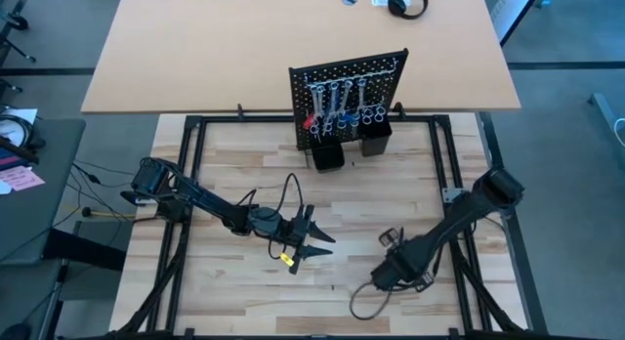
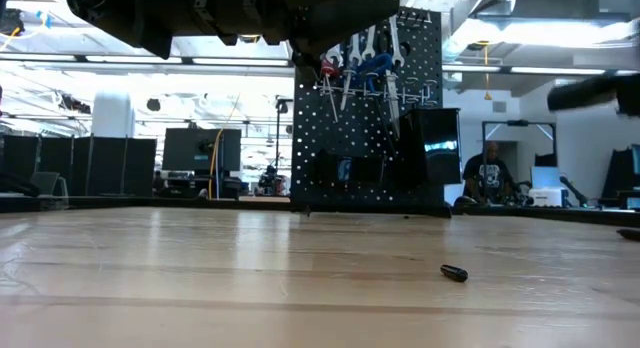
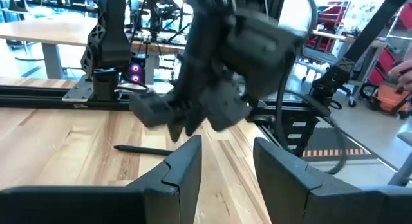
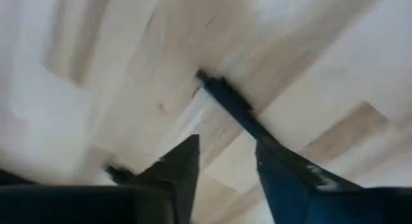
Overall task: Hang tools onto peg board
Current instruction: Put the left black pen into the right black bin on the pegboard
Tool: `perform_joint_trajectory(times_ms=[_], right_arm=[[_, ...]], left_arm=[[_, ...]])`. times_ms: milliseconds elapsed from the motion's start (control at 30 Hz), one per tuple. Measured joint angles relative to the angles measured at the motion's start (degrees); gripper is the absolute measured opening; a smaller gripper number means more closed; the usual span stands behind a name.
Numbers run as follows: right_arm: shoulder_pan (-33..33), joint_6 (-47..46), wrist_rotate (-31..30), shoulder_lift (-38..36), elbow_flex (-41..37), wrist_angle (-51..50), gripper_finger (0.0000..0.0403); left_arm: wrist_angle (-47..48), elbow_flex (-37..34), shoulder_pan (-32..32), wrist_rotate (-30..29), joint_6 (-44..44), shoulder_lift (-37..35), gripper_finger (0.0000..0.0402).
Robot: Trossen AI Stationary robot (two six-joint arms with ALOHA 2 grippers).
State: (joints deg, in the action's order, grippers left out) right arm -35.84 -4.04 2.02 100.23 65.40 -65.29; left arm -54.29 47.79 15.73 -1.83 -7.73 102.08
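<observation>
The black peg board (image 1: 347, 86) stands upright at the table's far middle, and silver wrenches and blue- and red-handled tools (image 1: 337, 106) hang from its hooks (image 2: 360, 73). A thin dark tool (image 4: 232, 105) lies flat on the wooden table (image 3: 145, 149). My right gripper (image 4: 222, 156) points down over it, open, with nothing between its fingers. My left gripper (image 3: 225, 163) hovers level near the table's middle (image 1: 327, 237). It is open and empty and faces the right arm's wrist (image 3: 219, 89).
Two black cups (image 1: 328, 154) stand at the peg board's foot. A black metal frame (image 1: 186, 164) borders the table. A small dark piece (image 2: 453, 273) lies on the near tabletop. Cables (image 1: 366, 301) loop beside the right arm. A person (image 2: 490, 173) sits in the room beyond.
</observation>
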Motion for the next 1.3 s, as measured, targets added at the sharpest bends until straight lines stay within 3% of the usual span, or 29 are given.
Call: perform_joint_trajectory(times_ms=[133, 267, 433, 633, 733, 1100, 1300], right_arm=[[-1.38, 10.14, -4.4, 4.38, -0.37, -0.6, 0.0189], [-1.81, 14.45, -6.36, 9.3, -0.29, 1.15, 0.0185], [-1.85, 14.81, -6.16, 13.57, 0.15, 2.17, 0.0133], [-1.82, 12.0, -5.44, 14.13, 1.22, 2.44, 0.0027], [-1.43, 7.66, -7.13, 11.64, 1.27, 4.27, 0.0024], [0.35, -15.73, -35.73, -11.27, -3.65, 16.2, 0.0024], [2.97, -14.22, -64.4, -27.3, -6.01, 23.83, 0.0024]], left_arm=[[0.08, 0.0, -0.01, 0.0, 0.0, 0.0, 0.0134], [0.67, 0.0, 0.0, 0.0, 0.0, 0.0, 0.0134], [0.92, 0.0, 0.0, -0.02, -0.02, 0.0, 0.0134], [0.87, 0.11, 0.0, -0.02, 0.0, 0.0, 0.0134], [0.92, 0.11, 0.0, -0.02, 0.13, 0.0, 0.0134], [0.75, 0.11, -0.02, -0.02, 0.04, 0.0, 0.0134], [0.74, 0.11, -0.02, -0.02, -0.02, 0.0, 0.0134]])
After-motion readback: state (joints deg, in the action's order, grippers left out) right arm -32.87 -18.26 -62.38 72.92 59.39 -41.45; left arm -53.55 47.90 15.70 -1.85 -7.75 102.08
